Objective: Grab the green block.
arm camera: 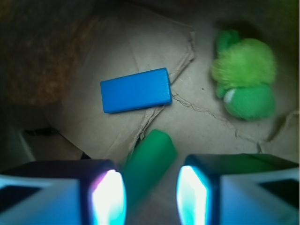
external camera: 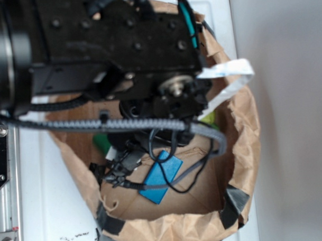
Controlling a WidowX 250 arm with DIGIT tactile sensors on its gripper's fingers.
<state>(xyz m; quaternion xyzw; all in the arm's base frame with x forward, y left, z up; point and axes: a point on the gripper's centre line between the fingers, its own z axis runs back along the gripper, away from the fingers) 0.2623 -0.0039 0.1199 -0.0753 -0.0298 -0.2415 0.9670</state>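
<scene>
Straddling the green block [arm camera: 149,161], the hand [arm camera: 151,196] is open, its fingers [arm camera: 108,194] not clearly touching it.

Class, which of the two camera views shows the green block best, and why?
The wrist view: the green block lies unobstructed on the cardboard, running down between the open jaws. In the exterior view the arm covers it; only an unidentifiable green patch shows inside the paper bag.

Green block [arm camera: 149,164] btwn open pincer [arm camera: 151,197] pads, blue block [arm camera: 136,90] beyond
</scene>
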